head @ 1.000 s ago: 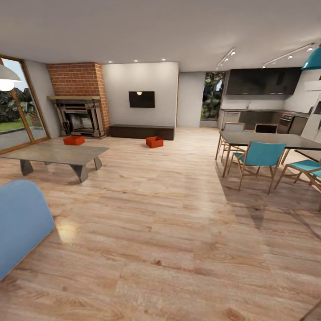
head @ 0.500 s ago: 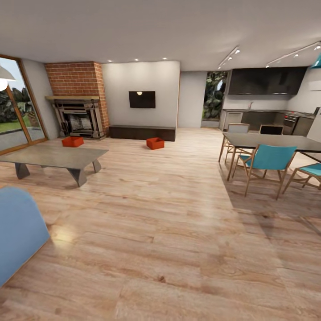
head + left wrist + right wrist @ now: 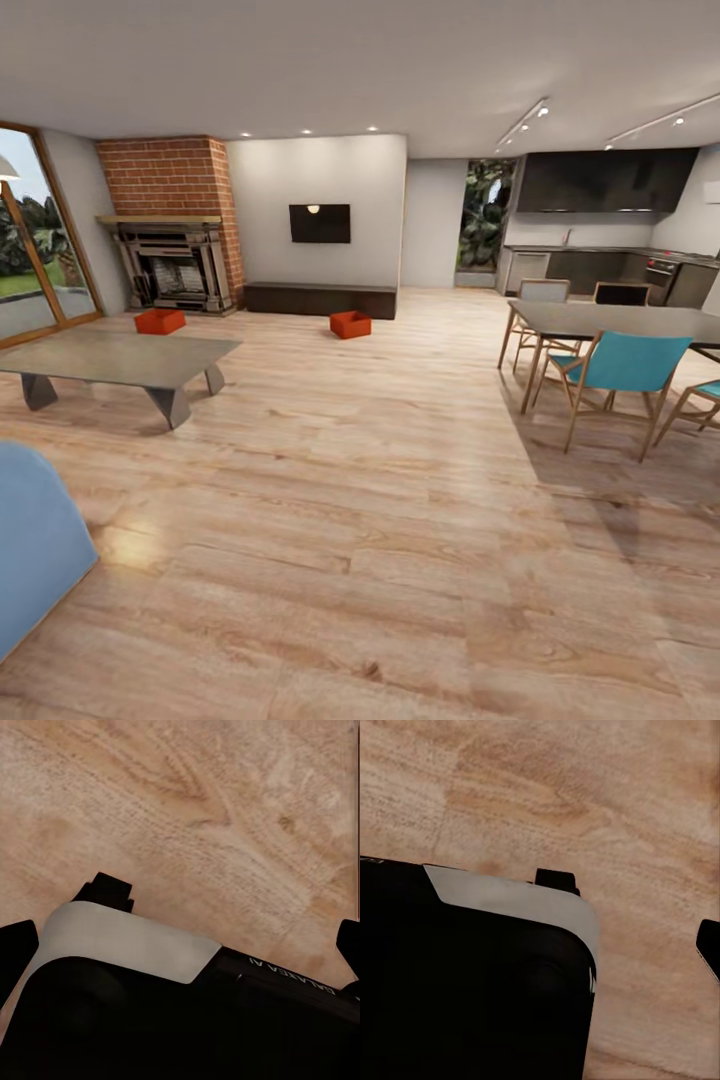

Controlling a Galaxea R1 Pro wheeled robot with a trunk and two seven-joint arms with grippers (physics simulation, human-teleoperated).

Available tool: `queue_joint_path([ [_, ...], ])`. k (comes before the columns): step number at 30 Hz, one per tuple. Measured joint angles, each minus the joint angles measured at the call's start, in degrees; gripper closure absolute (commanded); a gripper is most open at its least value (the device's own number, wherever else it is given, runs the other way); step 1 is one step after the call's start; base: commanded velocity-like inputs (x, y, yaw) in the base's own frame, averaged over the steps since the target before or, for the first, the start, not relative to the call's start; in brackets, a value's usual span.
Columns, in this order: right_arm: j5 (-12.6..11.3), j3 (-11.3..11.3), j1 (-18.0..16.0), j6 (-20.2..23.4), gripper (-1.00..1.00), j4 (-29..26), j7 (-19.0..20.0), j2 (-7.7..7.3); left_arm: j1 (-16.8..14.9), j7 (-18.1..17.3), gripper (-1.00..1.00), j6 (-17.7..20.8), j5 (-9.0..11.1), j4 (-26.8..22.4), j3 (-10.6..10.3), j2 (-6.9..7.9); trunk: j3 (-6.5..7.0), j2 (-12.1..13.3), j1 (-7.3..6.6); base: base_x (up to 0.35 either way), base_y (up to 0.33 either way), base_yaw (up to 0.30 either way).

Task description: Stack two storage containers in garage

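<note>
While I look out through the head view, I am in the living room, on its light wood-plank floor [image 3: 380, 520], with both storage containers far ahead of me. One orange-red container [image 3: 160, 321] sits on the planks just in front of the fireplace [image 3: 175, 268], beyond the low grey coffee table [image 3: 120, 362]. The other container [image 3: 350, 324] lies right of it, near the long dark cabinet [image 3: 320, 299] under the wall-mounted TV [image 3: 320, 223]. The two are well apart from each other. The right-hand one stands almost straight ahead with open floor between us, so I judge it the easier first target; the left one means skirting the coffee table. At this range I cannot tell which way either box's long axis runs. A dining table [image 3: 625, 322] with teal chairs [image 3: 625, 375] stands to my right, and a blue seat back [image 3: 35, 545] sits close at my left.

From the left wrist view I see bare planks below and dark parts of the left gripper at the picture's edges; whether it stands wide or narrow I cannot tell.

Through the right wrist view it is much the same: planks, black and white robot body, a dark fingertip at the edge. I cannot tell this gripper's opening either. Neither arm looks clearly nearer; I must drive closer first.
</note>
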Motion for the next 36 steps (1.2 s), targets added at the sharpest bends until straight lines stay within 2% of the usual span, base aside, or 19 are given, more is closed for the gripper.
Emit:
queue_joint_path([
  [16,0.04,0.00,0.00,0.01,-1.00,0.03,0.00,0.08,0.00,0.00,-1.00,0.00,0.00,-0.07,0.00,-0.07,0.00,0.00,0.00,0.342,0.077,0.000],
  [36,0.00,0.00,0.00,0.00,-1.00,0.03,0.00,0.01,0.00,0.00,-1.00,0.00,0.00,-0.16,-0.25,-0.09,0.00,0.00,0.00,0.342,0.004,0.000],
])
